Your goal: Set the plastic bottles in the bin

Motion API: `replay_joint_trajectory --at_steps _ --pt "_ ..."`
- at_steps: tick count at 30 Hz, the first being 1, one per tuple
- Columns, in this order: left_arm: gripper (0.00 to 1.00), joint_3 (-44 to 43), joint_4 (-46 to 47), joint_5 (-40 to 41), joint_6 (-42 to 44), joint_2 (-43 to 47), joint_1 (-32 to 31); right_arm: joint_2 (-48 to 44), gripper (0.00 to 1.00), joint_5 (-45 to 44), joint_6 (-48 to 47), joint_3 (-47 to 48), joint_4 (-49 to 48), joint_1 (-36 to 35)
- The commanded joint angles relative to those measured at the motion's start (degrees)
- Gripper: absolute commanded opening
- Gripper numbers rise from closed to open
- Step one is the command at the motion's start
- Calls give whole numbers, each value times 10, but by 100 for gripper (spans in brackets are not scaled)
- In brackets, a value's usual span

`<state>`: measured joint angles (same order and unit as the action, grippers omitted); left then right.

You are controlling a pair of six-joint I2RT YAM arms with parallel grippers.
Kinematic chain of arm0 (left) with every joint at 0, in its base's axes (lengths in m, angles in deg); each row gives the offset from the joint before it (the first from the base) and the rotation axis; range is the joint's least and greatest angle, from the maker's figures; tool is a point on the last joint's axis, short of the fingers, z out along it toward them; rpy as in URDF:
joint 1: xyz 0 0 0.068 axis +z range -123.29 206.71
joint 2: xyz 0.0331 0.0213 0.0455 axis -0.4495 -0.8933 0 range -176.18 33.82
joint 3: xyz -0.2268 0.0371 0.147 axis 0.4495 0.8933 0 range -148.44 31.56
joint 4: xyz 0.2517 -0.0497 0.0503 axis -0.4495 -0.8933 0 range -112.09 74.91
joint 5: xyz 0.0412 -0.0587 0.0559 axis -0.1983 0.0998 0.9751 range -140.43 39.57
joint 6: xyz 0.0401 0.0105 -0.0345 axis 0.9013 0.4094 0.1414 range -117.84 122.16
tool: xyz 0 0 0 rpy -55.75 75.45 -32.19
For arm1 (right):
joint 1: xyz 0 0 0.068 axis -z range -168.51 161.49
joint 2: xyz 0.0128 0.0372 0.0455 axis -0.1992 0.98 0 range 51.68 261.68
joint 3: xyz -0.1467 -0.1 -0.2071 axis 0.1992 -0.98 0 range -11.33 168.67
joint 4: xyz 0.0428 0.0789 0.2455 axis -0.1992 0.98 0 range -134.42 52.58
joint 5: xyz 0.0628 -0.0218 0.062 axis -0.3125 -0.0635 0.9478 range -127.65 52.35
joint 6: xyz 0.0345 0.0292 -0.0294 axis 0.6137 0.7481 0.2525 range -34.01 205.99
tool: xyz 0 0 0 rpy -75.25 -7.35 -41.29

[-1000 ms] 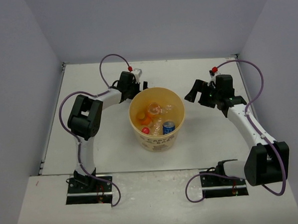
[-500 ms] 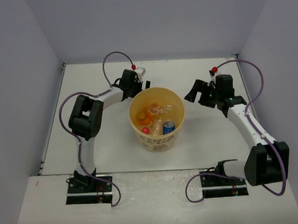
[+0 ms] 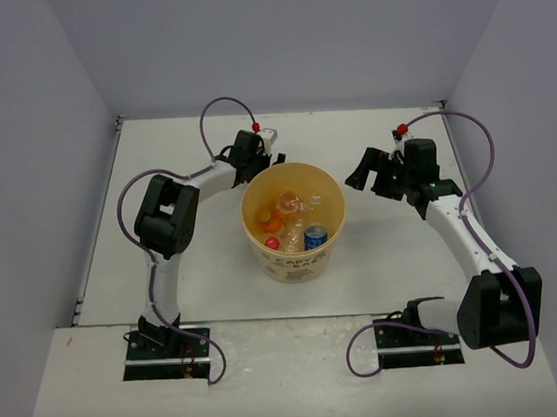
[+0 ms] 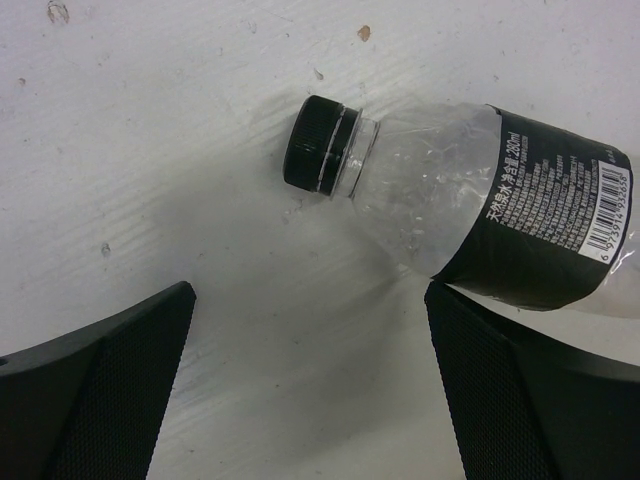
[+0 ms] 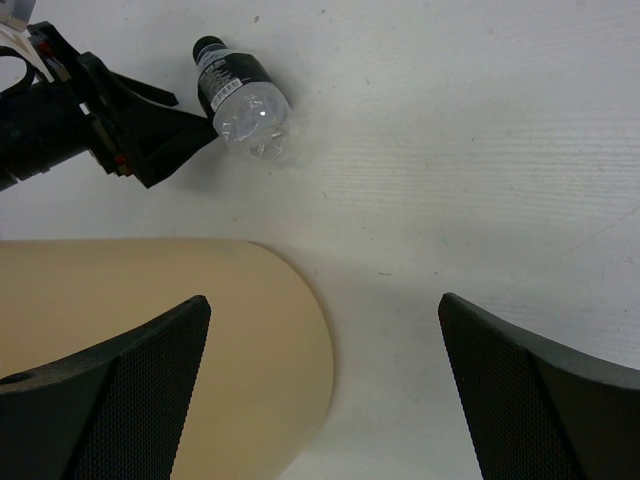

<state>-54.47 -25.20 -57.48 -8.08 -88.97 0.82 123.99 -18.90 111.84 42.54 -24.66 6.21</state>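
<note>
The yellow-orange bin (image 3: 295, 254) stands mid-table; its tan wall shows in the right wrist view (image 5: 170, 340). Inside it lie two orange bottles (image 3: 283, 205), a red-capped one (image 3: 272, 242), a clear one and a blue can. One more clear bottle (image 4: 470, 210) with a black cap and black label lies on its side on the table behind the bin; it also shows in the right wrist view (image 5: 240, 95). My left gripper (image 4: 308, 300) is open and empty just short of it, its right finger by the label. My right gripper (image 3: 365, 171) is open and empty right of the bin.
In the right wrist view the left gripper (image 5: 110, 120) sits against the lying bottle's left side. The white table (image 3: 402, 249) is walled at the back and both sides. In the top view the left gripper (image 3: 263, 156) covers the lying bottle.
My left gripper has moved to the right along the far side of the bin's rim. The right arm has not moved.
</note>
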Motion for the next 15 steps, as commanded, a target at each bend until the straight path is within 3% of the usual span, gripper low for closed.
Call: replay_joint_trajectory --at_steps 1,11,15 --pt "100 -22 -9 3 9 7 -5 -19 99 -5 -8 -5 -9 1" --pt "100 -2 3 4 6 70 -7 -24 99 6 10 -26 -13 0" --pt "100 0 4 6 6 84 -6 -20 99 -11 25 -61 -14 -59"
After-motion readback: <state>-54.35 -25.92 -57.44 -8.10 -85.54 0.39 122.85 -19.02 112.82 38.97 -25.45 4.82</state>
